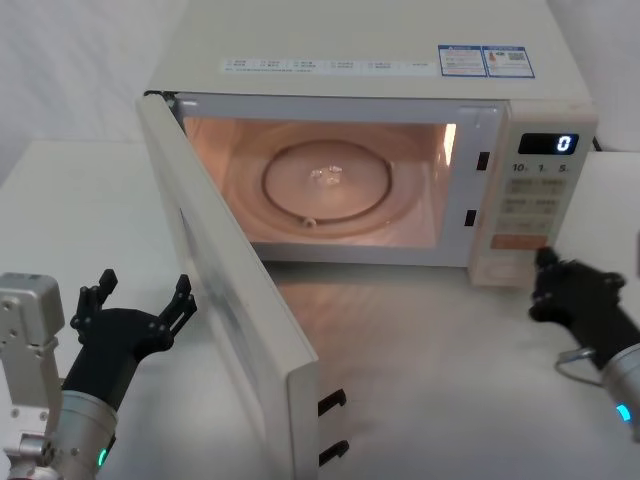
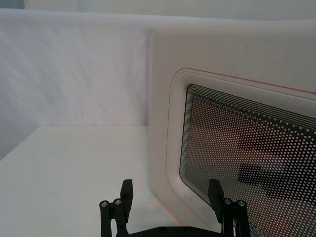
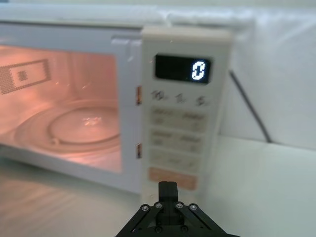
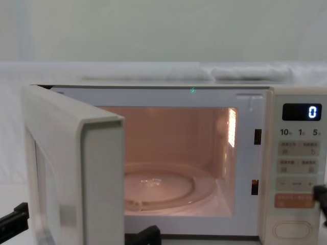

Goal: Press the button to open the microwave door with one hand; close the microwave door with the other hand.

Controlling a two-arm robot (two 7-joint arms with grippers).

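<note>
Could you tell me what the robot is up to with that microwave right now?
The microwave door stands swung wide open, with the lit cavity and glass turntable exposed. The right gripper, fingers together, sits just in front of the button at the bottom of the control panel. The left gripper is open and waits beside the outer face of the door, seemingly ready to push it shut. Closing has not yet been done.

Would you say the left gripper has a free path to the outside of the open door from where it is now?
Probably yes. The left gripper, fingers open, sits just to the outer side of the swung-open door, facing its window, with nothing between them on the table.
</note>
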